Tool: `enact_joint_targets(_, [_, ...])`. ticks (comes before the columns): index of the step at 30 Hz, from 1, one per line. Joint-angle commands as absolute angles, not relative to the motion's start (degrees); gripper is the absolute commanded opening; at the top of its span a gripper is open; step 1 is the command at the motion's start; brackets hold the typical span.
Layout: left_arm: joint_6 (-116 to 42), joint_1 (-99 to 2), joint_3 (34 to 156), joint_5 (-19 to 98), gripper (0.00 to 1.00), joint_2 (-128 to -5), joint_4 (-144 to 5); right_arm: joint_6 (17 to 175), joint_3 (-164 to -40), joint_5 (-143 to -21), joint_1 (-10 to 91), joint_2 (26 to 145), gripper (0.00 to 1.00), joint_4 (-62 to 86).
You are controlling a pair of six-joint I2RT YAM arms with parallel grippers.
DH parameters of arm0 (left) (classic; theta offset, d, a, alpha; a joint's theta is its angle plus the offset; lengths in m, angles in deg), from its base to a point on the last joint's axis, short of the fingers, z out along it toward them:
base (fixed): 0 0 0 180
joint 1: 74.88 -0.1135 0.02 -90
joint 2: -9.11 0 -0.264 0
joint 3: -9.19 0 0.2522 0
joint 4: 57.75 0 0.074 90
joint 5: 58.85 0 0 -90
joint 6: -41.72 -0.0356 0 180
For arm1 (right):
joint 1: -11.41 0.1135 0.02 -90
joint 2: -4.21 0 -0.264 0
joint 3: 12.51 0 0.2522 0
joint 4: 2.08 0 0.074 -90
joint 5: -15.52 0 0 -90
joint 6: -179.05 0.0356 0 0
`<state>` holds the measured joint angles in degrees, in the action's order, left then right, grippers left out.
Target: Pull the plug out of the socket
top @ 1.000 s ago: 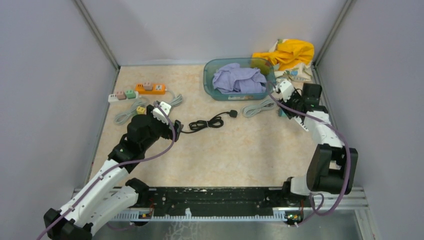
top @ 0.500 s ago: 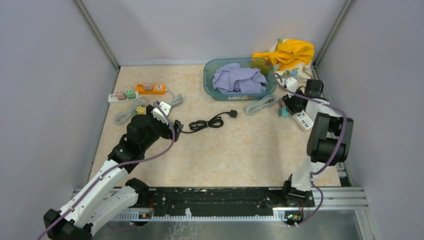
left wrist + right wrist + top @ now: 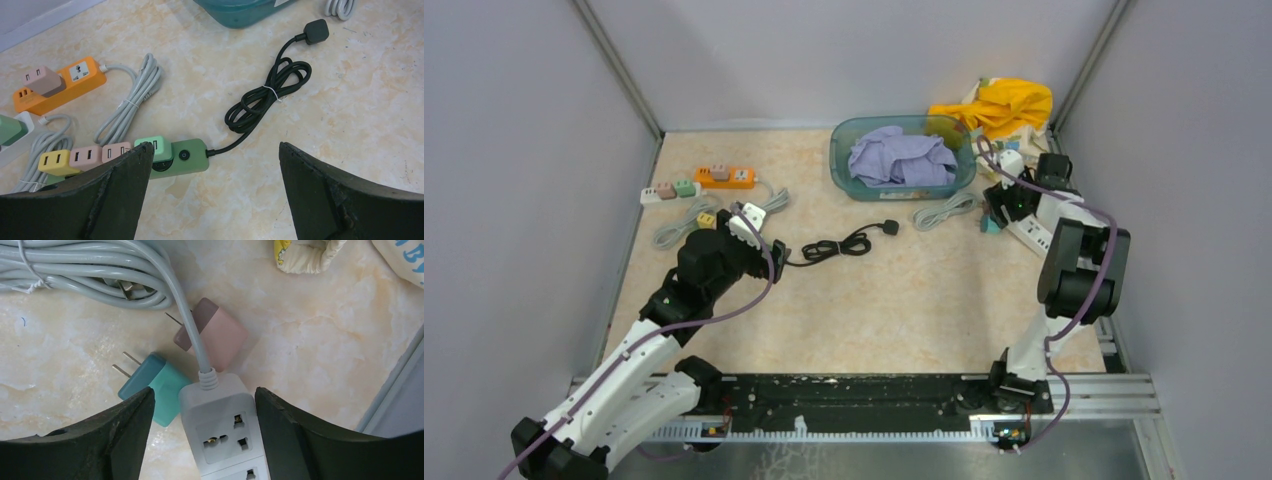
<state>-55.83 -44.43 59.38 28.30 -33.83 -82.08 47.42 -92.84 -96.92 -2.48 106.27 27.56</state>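
Right hand [image 3: 203, 395] now stands with its jaws apart, holding nothing, straddling the cord end of the white power strip [image 3: 225, 435] on the worktop [image 3: 904, 300]. 1 second ago the jaws were much narrower and the hand was higher up. Since then the hand has come down and the jaws have spread. That reads as a release after a pull.

2 plugs lie loose just beside the strip with their prongs bare. The teal plug [image 3: 150, 382] is at the strip's corner, and the pink plug [image 3: 215, 332] lies partly under the grey cord [image 3: 85, 275]. Which of the 2 was just let go cannot be told. The strip's sockets that show are empty, so this side looks finished.

Left hand [image 3: 214, 147] has not moved over that second. It hovers wide open and empty above the green power strip [image 3: 187, 156], where a mint plug [image 3: 155, 147], 2 pink ones [image 3: 85, 156] and a yellow one [image 3: 55, 161] sit in a row. Those 4 are probably the work left.
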Motion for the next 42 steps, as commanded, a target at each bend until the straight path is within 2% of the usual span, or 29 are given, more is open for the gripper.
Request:
enact_joint_targets(1, [-56.3, -44.8, 58.8, 29.2, 1.00, -33.3, -81.4, 49.3, -96.0, -99.7, -3.4, 102.8, 0.74, 27.9])
enact_joint_targets(7, [-56.2, -44.8, 58.8, 29.3, 1.00, -33.3, -81.3, 51.4, -96.7, -104.8, -3.4, 96.0, 0.76, 31.2])
enact_joint_targets(12, [-56.2, -44.8, 58.8, 29.6, 1.00, -33.6, -81.3, 54.0, -96.9, -116.0, -3.4, 89.8, 0.76, 36.0])
enact_joint_targets(18, [-56.3, -44.8, 58.7, 29.7, 1.00, -34.0, -81.1, 64.8, -96.4, -131.9, -3.3, 81.9, 0.75, 36.2])
enact_joint_targets(22, [-56.2, -44.8, 58.7, 29.7, 1.00, -34.2, -81.1, 78.4, -92.9, -142.1, -2.6, 76.8, 0.75, 28.0])
enact_joint_targets(26, [-56.2, -44.8, 58.7, 29.6, 1.00, -34.3, -81.1, 98.0, -85.1, -149.3, -0.8, 71.5, 0.75, 5.6])
enact_joint_targets(28, [-56.2, -44.8, 58.6, 29.6, 1.00, -34.4, -81.1, 103.0, -81.7, -149.9, 0.2, 69.4, 0.76, -1.2])
enact_joint_targets(42, [-56.8, -44.9, 58.1, 27.8, 1.00, -36.6, -80.9, 104.3, -67.2, -148.4, 2.6, 64.9, 0.80, -13.5])
